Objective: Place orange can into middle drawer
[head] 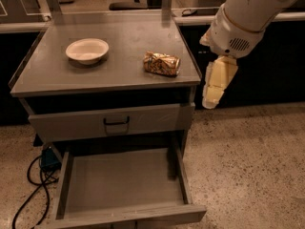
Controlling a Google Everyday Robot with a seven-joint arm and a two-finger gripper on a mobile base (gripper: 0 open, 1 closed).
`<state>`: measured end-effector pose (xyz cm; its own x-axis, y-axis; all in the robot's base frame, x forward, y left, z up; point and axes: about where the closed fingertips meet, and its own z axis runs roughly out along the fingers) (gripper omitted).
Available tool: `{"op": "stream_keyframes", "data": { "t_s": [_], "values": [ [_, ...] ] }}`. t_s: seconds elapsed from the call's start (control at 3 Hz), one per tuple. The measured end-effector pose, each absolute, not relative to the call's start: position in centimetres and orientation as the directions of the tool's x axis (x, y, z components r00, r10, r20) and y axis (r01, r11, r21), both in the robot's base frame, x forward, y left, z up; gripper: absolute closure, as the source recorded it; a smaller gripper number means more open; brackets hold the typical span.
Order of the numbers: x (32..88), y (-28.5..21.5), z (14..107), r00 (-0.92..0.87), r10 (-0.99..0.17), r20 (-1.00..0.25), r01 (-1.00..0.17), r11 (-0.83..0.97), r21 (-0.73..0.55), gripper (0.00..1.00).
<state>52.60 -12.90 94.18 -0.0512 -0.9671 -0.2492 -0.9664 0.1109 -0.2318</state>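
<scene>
Orange can [162, 63] lies on tabletop [114, 78], not grabbed. Middle drawer [121, 187] open, ready for can. Gripper [213, 87] hangs beside tabletop (open or shut? cannot tell).

No text can be read, even on the orange can [162, 63]; the gripper [210, 100] hangs beside the cabinet [109, 78].

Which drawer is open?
The middle drawer, the lower one with the plain front, is pulled far out. The drawer with the black handle above it sits almost closed. The gripper hangs right of the cabinet.
</scene>
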Motion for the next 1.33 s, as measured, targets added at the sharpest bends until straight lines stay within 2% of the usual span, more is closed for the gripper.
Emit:
{"op": "stream_keyframes", "data": {
  "t_s": [0.67, 1.33],
  "values": [
    [52.8, -13.3, 94.0, -0.045, -0.964, -0.263, -0.967, 0.108, -0.231, 0.00],
    [60.0, -7.5, 91.3, 0.114, -0.945, -0.305, -0.981, -0.060, -0.182, 0.00]
  ]
}}
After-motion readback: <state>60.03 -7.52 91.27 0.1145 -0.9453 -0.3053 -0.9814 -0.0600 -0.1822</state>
